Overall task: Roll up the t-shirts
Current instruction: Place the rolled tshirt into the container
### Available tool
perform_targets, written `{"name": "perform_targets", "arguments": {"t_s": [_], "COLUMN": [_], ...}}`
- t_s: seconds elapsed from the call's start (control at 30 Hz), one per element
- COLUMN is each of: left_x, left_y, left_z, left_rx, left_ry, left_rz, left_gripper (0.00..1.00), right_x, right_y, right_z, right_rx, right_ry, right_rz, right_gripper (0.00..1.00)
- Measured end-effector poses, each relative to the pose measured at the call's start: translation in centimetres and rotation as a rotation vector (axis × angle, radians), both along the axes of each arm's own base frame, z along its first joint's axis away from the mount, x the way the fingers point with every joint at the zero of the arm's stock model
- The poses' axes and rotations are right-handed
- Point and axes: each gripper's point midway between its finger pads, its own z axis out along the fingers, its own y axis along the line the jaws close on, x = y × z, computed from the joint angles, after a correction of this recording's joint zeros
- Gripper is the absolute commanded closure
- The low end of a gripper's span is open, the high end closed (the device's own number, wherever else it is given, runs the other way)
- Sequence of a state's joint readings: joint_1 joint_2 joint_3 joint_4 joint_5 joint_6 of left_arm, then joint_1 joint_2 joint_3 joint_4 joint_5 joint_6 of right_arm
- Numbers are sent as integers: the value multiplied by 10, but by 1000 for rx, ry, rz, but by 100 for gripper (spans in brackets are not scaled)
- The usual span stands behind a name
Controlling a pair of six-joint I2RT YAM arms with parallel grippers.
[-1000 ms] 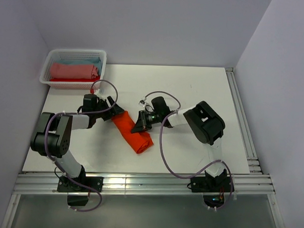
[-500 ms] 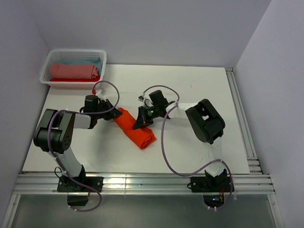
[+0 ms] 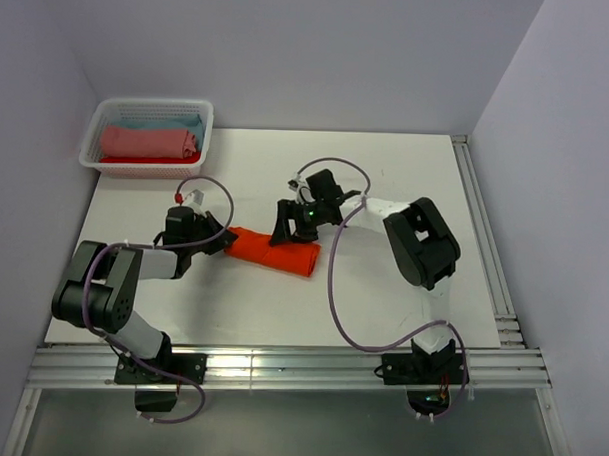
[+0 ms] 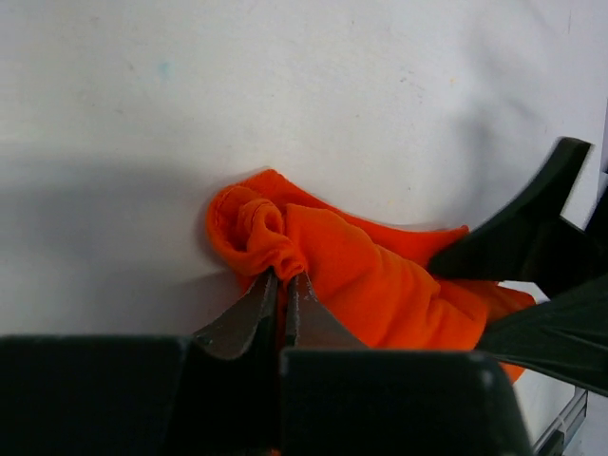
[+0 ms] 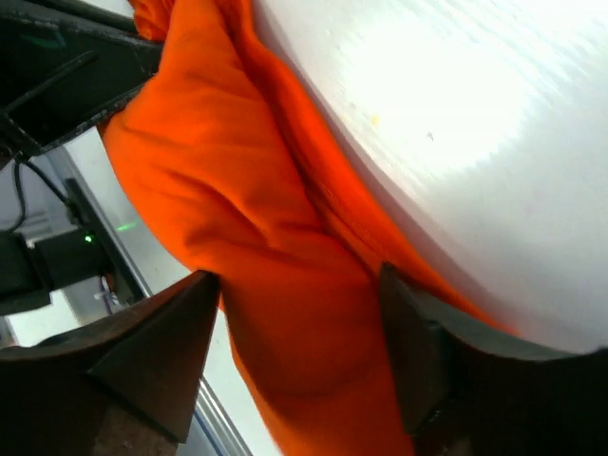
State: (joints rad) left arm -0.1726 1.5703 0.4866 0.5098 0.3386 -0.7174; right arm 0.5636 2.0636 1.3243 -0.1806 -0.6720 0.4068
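A bright orange t-shirt (image 3: 274, 252), rolled into a short log, lies near the middle of the table and runs almost left to right. My left gripper (image 3: 227, 241) is shut on a bunched fold at the roll's left end (image 4: 271, 237), and its fingertips (image 4: 296, 285) pinch the cloth. My right gripper (image 3: 291, 226) is open over the roll's right half. Its two fingers (image 5: 176, 342) stand on either side of the orange cloth (image 5: 256, 209), which bulges between them. More t-shirts, salmon-pink (image 3: 147, 140), pale blue (image 3: 183, 122) and red, lie in the basket.
The white lattice basket (image 3: 100, 116) sits at the table's back left corner. The table's metal rail (image 3: 479, 234) runs along the right edge and along the front. Walls close the back and both sides.
The orange roll has swung from a diagonal to nearly horizontal. My left gripper closed on its left end. My right gripper let go and now stands open over the roll.
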Motion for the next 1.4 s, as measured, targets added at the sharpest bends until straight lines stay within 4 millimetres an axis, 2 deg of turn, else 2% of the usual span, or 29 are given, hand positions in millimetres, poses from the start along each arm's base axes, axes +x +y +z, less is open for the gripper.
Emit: {"name": "perform_targets", "arguments": {"t_s": [0.03,0.07,0.1,0.33,0.4,0.47,0.63,0.7,0.8,1.07,1.4], "left_x": [-2,-3,-4,-4,-4,-3,-2,-2,-2,-1,0], "left_y": [1,1,2,2,2,3,3,3,3,3,3], "left_z": [0,-1,-1,-2,-3,-4,-4,-4,-5,-5,-5], "left_rx": [2,4,6,23,26,34,43,44,50,56,59], "left_ry": [1,2,2,0,1,7,22,27,35,41,52], "left_rz": [6,12,17,31,34,42,47,47,49,52,51], "left_gripper": [100,100,100,100,100,100,100,100,100,100,100], "right_x": [-1,-2,-5,-6,-6,-8,-42,-51,-49,-37,-55], "right_y": [-3,-8,-14,-68,-79,-90,-104,-106,-102,-86,-78], "right_z": [4,7,12,65,71,66,24,13,8,11,11], "right_rx": [4,-2,-4,63,87,100,97,98,128,218,309], "right_ry": [-7,-21,-28,-171,-202,-208,-119,-83,-74,-111,-105], "right_rz": [-9,-23,-41,-193,-224,-255,-290,-301,-309,-299,-253], "right_gripper": [14,2,0,0,0,0,0,0,0,0,1]}}
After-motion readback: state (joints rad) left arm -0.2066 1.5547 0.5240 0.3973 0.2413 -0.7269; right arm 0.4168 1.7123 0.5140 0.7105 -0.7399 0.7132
